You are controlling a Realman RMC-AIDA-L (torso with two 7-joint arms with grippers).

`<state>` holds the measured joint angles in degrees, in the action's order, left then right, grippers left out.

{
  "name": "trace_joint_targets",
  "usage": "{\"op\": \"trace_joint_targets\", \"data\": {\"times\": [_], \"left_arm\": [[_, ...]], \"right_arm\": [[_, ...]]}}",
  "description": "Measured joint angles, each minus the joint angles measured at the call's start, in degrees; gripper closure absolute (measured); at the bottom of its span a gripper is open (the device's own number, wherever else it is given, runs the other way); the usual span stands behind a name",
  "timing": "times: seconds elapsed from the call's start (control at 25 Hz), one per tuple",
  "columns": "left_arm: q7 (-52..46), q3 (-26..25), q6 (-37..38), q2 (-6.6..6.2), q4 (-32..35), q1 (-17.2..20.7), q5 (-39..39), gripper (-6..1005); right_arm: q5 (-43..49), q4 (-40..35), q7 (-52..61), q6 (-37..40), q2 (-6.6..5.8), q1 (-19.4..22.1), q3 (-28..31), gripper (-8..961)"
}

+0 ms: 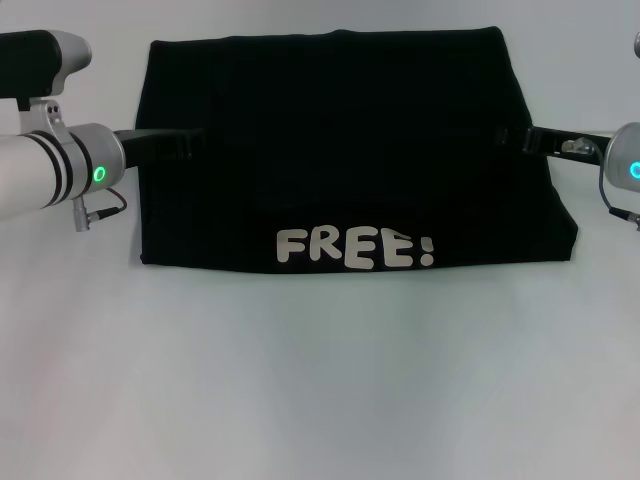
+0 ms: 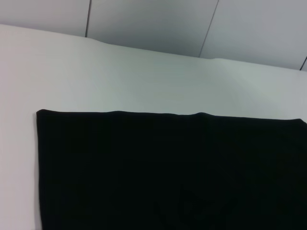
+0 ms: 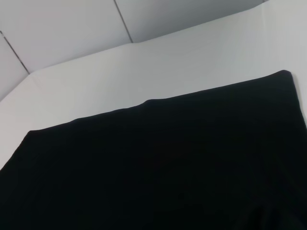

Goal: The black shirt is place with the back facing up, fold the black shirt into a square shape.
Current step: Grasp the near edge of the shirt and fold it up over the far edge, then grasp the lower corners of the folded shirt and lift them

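Note:
The black shirt (image 1: 340,150) lies flat on the white table as a wide rectangle, with white "FREE!" lettering (image 1: 355,248) along its near edge. My left gripper (image 1: 195,142) reaches in from the left and lies over the shirt's left edge, about halfway up. My right gripper (image 1: 503,137) does the same at the right edge. Black against black cloth hides how each one meets the fabric. The left wrist view shows the shirt (image 2: 168,167) with its straight far edge, and the right wrist view shows the shirt (image 3: 158,167) filling the lower half.
The white table (image 1: 320,380) stretches wide in front of the shirt and narrowly behind it. Grey wall panels (image 2: 153,24) stand past the table's far edge. Both forearms, the left with a green ring light and the right with a blue one, stay at the frame sides.

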<state>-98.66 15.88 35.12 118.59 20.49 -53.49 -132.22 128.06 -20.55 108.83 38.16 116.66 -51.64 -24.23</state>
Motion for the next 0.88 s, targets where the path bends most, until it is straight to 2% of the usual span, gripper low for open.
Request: {"op": "trace_joint_targets", "data": {"times": [0.12, 0.32, 0.44, 0.64, 0.76, 0.88], "left_arm": [[-0.02, 0.41, -0.02, -0.25, -0.01, 0.0, -0.43, 690], [-0.1, 0.9, 0.05, -0.7, 0.44, 0.0, -0.54, 597], [-2.09, 1.55, 1.2, -0.99, 1.31, 0.55, -0.59, 541], [-9.58, 4.69, 11.23, -0.48, 9.35, 4.96, -0.19, 325], [-11.24, 4.99, 18.44, -0.24, 14.33, 8.55, 1.38, 102], [-11.16, 5.01, 25.91, -0.2, 17.75, 12.07, 3.72, 100]], "right_arm": [[-0.05, -0.55, -0.11, -0.15, 0.0, 0.23, 0.21, 727], [-1.09, -1.68, -0.11, 0.31, -0.27, 0.66, 0.0, 474], [-2.16, -2.25, -0.26, 2.23, -0.71, 1.51, 0.0, 373], [-5.71, -4.23, -2.78, 8.99, -1.32, 4.66, -0.03, 350], [-8.2, -6.23, -4.87, 14.23, -1.4, 7.6, -0.03, 336], [-9.67, -7.58, -5.66, 18.93, -1.51, 10.23, 0.08, 322]]}}
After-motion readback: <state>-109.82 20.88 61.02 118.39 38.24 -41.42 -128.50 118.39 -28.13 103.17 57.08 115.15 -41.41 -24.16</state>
